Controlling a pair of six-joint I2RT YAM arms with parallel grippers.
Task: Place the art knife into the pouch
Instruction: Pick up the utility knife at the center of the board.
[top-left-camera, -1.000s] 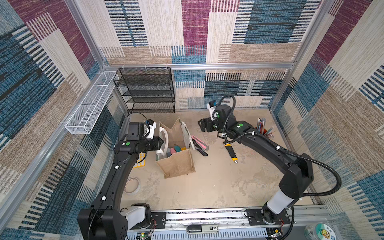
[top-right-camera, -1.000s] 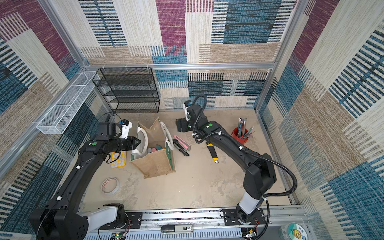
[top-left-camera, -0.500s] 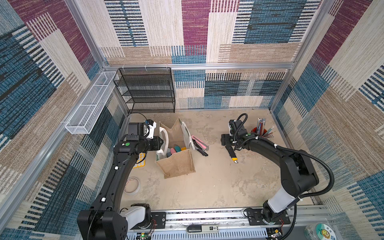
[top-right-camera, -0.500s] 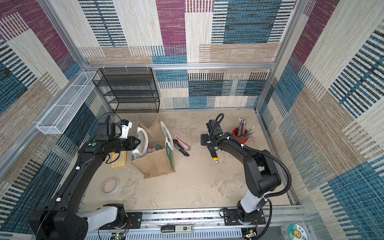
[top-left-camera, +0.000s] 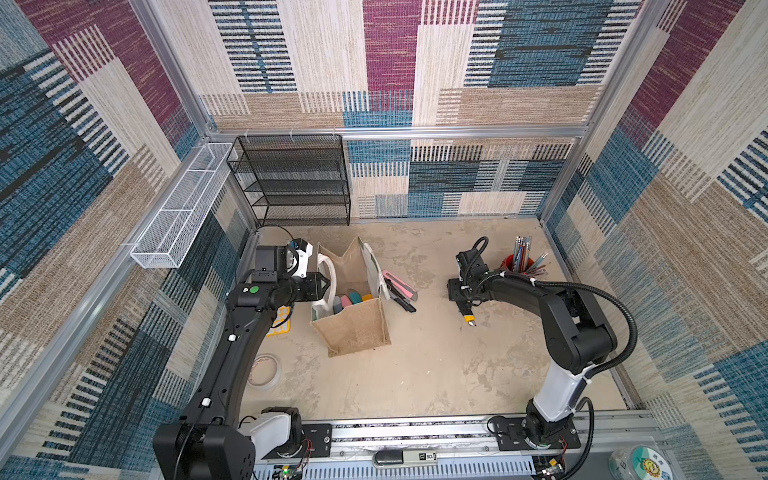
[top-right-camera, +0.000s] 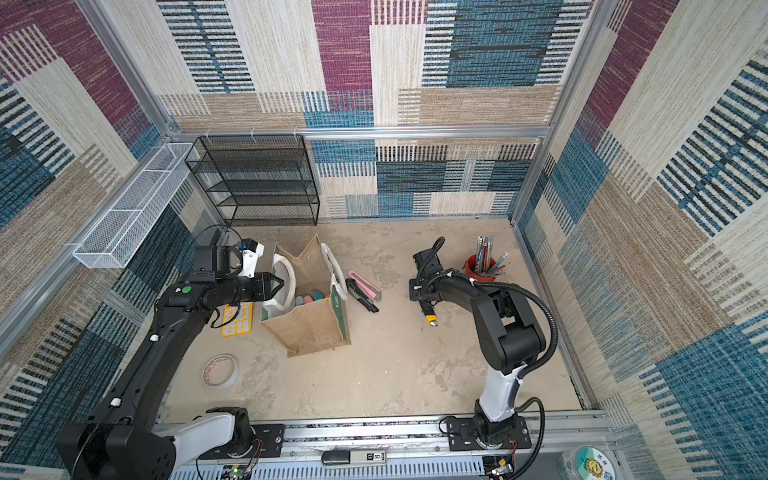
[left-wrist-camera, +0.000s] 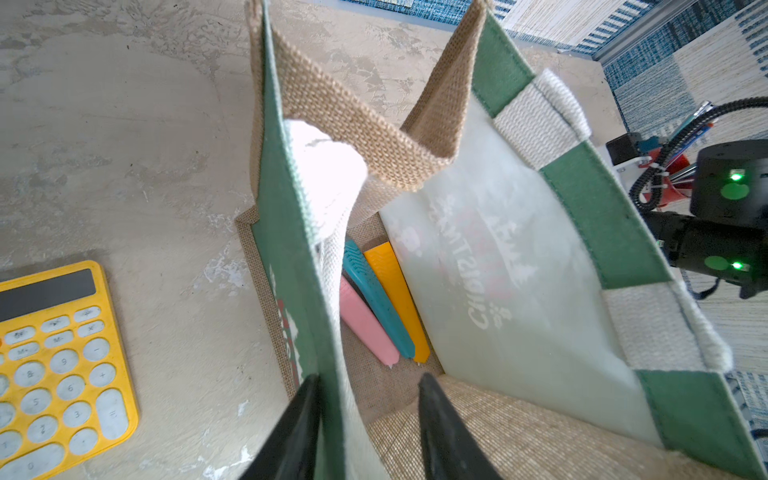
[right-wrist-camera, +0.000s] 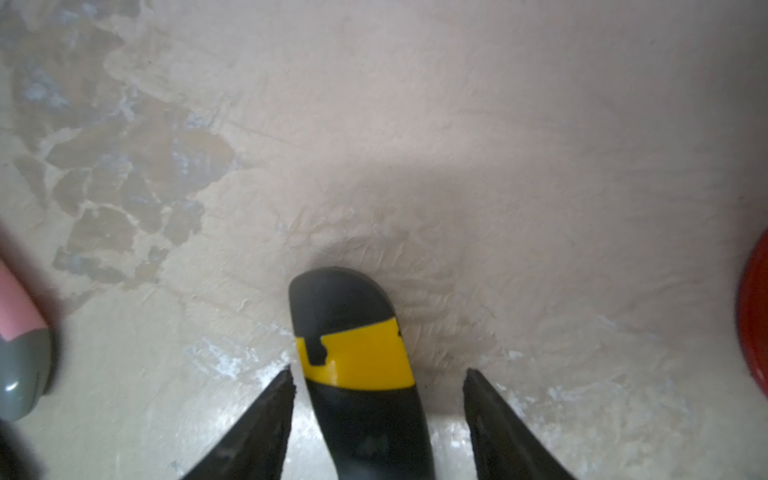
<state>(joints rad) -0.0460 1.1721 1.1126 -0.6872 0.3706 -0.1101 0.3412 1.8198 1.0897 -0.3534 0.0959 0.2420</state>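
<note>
Around art knife (right-wrist-camera: 357, 361), right end effector (right-wrist-camera: 377, 372)

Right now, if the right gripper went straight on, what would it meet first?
Probably the black-and-yellow art knife, lying between the open jaws of the right gripper; depth there is unclear.

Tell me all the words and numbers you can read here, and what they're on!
"Christmas": faint print on the inner wall of the pouch, left wrist view; the word beside it is too faint to read.
"9", "8", "6", "5", "3", "2": keys of the yellow calculator.
Too small to read: the label on the grey device and the print on the round lid, in a top view.
</note>
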